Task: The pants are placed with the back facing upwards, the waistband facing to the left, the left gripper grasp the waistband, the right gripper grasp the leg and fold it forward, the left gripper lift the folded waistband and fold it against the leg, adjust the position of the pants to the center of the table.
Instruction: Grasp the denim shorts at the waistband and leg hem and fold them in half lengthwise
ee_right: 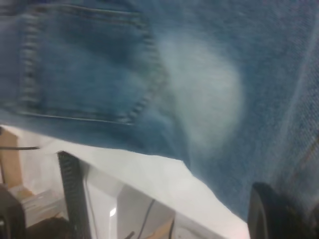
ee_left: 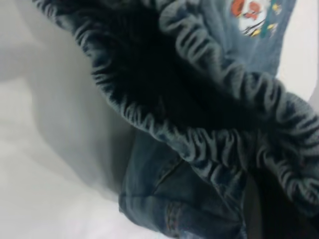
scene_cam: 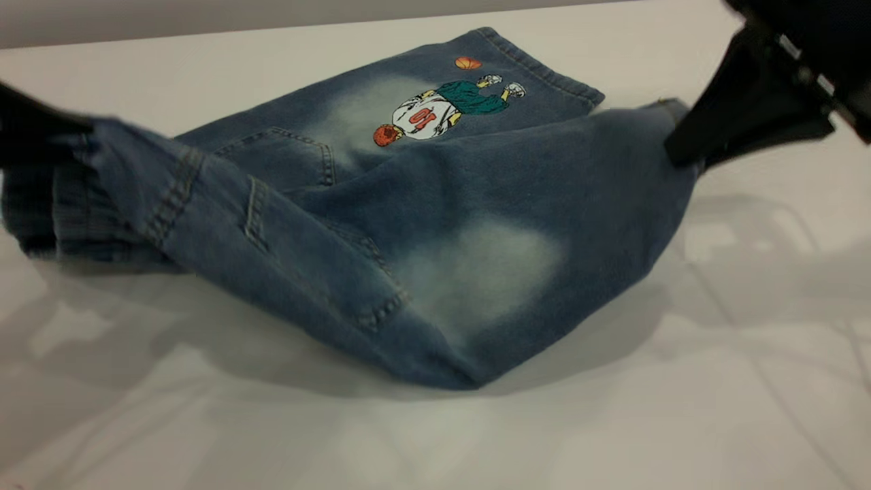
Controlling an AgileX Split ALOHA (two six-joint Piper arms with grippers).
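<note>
I am holding the left tool at the waistband end of the pants, where it is showing only as a dark shape against the gathered denim. Its jaws are standing nearly shut, and that end of the pants is hanging raised off the counter right at the tool. In the left wrist view the ruched elastic of the waistband is gaping open, dark inside.

My right tool is sitting at the opposite end of the pants, clamped on the hem end of the leg, which is also lifting off the counter there. A dark rounded part of this tool is showing beside the denim in the right wrist view.

Between the two tools the plain leg with its pale faded oval is sagging, its lowest fold touching the counter. A back pocket is lying next to that oval, toward the waistband. Beyond the leg, the other leg with the basketball-player print is lying flat on the counter.
</note>
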